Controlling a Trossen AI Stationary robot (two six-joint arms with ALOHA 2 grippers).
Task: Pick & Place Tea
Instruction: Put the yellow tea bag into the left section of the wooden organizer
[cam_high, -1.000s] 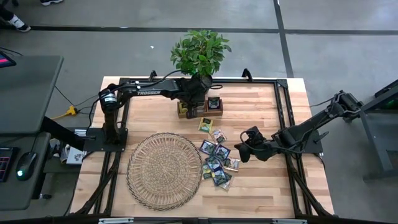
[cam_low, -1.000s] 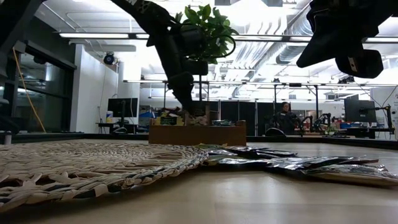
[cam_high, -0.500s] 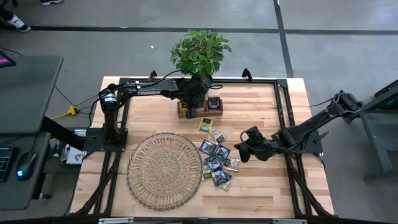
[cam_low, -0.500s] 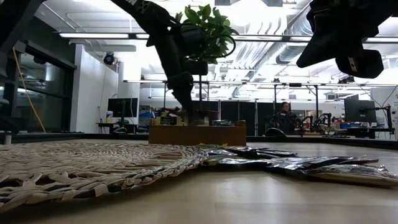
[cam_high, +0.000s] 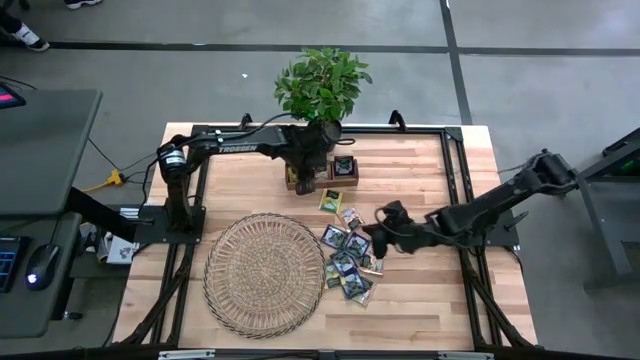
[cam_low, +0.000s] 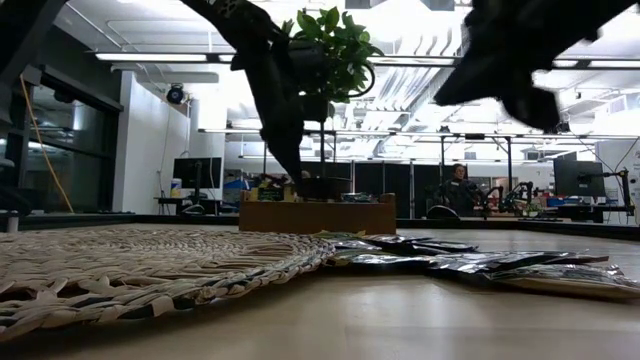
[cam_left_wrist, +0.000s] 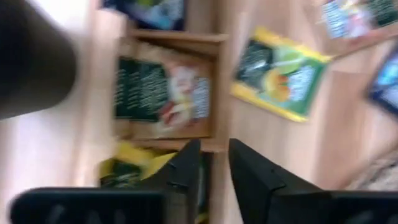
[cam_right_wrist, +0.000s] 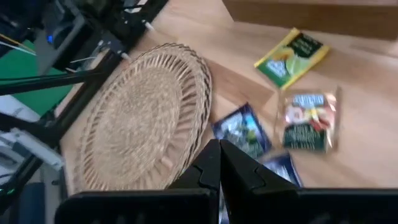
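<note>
- Your left gripper (cam_high: 305, 178) hung over the wooden tray (cam_high: 345, 178), fingers a little apart with nothing between them; this looked like a release step, a sachet (cam_left_wrist: 163, 98) lying in the compartment below.
- Your right gripper (cam_high: 383, 225), fingers pressed together and empty, hovered beside the tea sachets (cam_high: 347, 255) heaped near the wicker mat (cam_high: 262, 272); next it needed to spread and drop onto one sachet.
- Your left gripper hid part of the tray from above, but your left wrist view showed sachets in its compartments.
</note>
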